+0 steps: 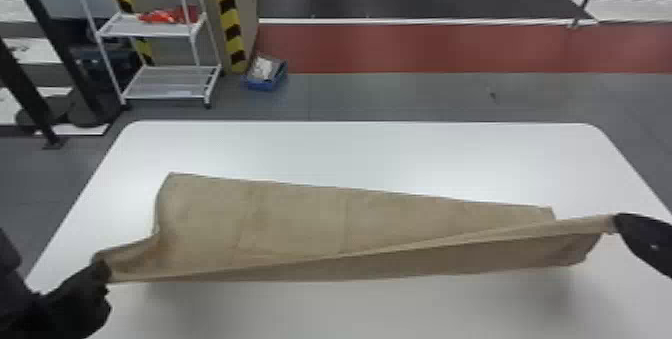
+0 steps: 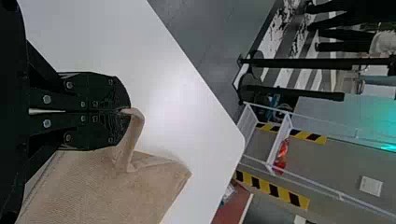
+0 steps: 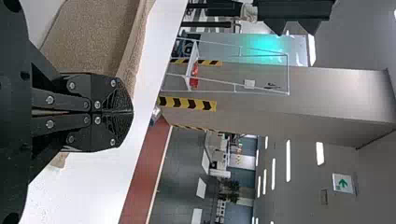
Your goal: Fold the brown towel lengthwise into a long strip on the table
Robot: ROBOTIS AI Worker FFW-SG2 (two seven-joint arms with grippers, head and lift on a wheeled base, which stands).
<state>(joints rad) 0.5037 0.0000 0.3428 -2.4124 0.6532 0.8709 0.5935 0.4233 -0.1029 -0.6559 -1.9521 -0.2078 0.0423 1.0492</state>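
The brown towel (image 1: 300,218) stretches across the white table between both grippers, its near edge lifted and pulled taut, its far part lying on the tabletop. At its near left corner is my left gripper (image 1: 102,270), closed on the cloth. In the left wrist view the left gripper (image 2: 128,111) pinches a small fold of the towel (image 2: 107,186). My right gripper (image 1: 616,220) holds the near right corner, over the table's right side. The right wrist view has the right gripper (image 3: 130,112) with its fingers together and the towel (image 3: 93,37) beside them.
The white table (image 1: 350,153) has rounded far corners. Beyond it on the floor stand a white shelf rack (image 1: 170,83) holding a red item, and a blue bin (image 1: 265,83). Black posts rise at the far left.
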